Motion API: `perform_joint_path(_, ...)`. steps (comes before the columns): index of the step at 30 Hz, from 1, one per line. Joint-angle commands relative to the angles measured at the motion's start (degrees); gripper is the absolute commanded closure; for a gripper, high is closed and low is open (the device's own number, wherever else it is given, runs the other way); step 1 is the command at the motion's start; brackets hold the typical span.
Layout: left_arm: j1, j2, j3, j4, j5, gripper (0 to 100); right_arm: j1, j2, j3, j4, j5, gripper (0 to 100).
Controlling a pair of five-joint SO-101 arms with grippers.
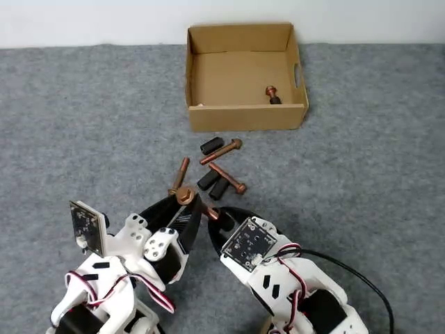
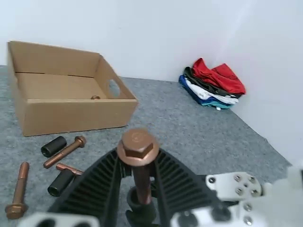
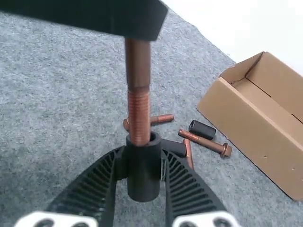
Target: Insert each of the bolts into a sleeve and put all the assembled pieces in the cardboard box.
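My left gripper point(image 2: 137, 163) is shut on a copper bolt point(image 2: 137, 146), which it holds upright by the shaft just under the hex head. My right gripper point(image 3: 142, 163) is shut on a black sleeve point(image 3: 142, 170) directly beneath it. The bolt's threaded end point(image 3: 138, 118) sits in the sleeve's mouth. In the high view both grippers meet near the front of the table, left point(image 1: 182, 202) and right point(image 1: 214, 214). The cardboard box point(image 1: 247, 117) at the back holds one assembled piece point(image 1: 272, 95).
Three loose bolts point(image 1: 221, 151) point(image 1: 227, 178) point(image 1: 181, 174) and three black sleeves point(image 1: 212, 146) point(image 1: 207, 179) point(image 1: 220, 188) lie on the grey carpet between the grippers and the box. A pile of folded clothes point(image 2: 213, 85) lies against the wall, off to the side.
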Motion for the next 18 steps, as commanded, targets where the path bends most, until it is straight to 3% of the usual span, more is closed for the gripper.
perform_joint_path(1, -1.0, -0.1, -0.9, 0.6, -0.2, 100, -0.6, -0.5, -5.0, -1.5, 0.7, 99.1)
perform_joint_path(12, -0.9, -0.1, 0.1, 0.5, 0.0, 100, -1.1, -0.5, -5.0, -4.9, 4.1, 99.1)
perform_joint_path(18, 4.3, -0.1, 1.5, -0.4, 0.0, 100, -6.3, -0.5, -5.0, -4.8, 4.2, 99.1)
